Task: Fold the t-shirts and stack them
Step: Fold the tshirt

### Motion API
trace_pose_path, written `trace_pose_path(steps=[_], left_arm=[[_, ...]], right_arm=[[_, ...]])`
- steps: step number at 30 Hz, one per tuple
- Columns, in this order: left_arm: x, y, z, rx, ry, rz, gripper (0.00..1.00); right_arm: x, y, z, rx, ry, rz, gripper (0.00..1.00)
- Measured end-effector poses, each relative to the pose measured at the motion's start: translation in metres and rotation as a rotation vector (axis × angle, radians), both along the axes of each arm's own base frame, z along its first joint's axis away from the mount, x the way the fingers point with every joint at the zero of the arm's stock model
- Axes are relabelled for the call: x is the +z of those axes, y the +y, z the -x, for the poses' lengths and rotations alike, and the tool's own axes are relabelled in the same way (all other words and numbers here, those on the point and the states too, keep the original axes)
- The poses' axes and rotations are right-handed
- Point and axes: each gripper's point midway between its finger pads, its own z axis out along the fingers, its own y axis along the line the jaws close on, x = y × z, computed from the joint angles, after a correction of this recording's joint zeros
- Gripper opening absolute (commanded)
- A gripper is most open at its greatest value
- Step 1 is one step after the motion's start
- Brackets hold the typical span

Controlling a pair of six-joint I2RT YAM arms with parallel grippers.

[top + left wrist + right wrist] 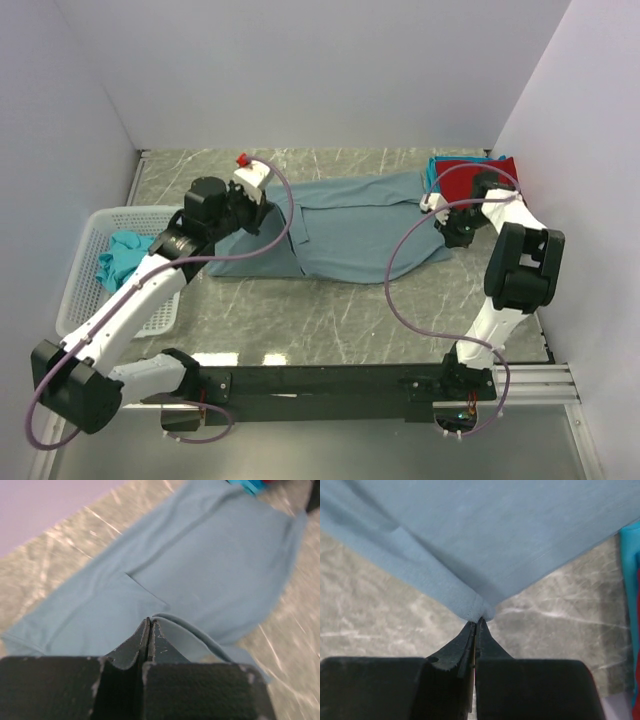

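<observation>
Folding appears to be the step in hand. On the grey marbled table point(330, 310), the large slate blue-grey fabric t-shirt point(350, 225) lies spread. Your left gripper point(150, 626) is clenched on its left edge and your right gripper point(479, 622) on a right corner. Next, carry both edges across together.

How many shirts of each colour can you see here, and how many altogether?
Blue-grey shirt: 1
Red shirt: 1
Teal: 2 (crumpled teal shirt in the basket; flat teal shirt under the red one)
Total: 4
</observation>
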Motion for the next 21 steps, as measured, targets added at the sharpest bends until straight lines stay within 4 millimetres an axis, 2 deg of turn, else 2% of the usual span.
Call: trace_pose_path(steps=[9,15,21], left_arm=[[0.022,0.026,-0.056,0.133,-0.047,0.052,0.01],[0.015,0.035,-0.082,0.175,-0.025,0.045,0.01],[0.010,0.035,-0.104,0.189,-0.010,0.038,0.01]], right_arm=[[0.002,0.004,-0.037,-0.103,-0.004,0.007,0.00],[0.002,0.003,-0.054,-0.154,0.001,0.012,0.00],[0.004,0.003,-0.070,-0.217,-0.008,-0.004,0.00]])
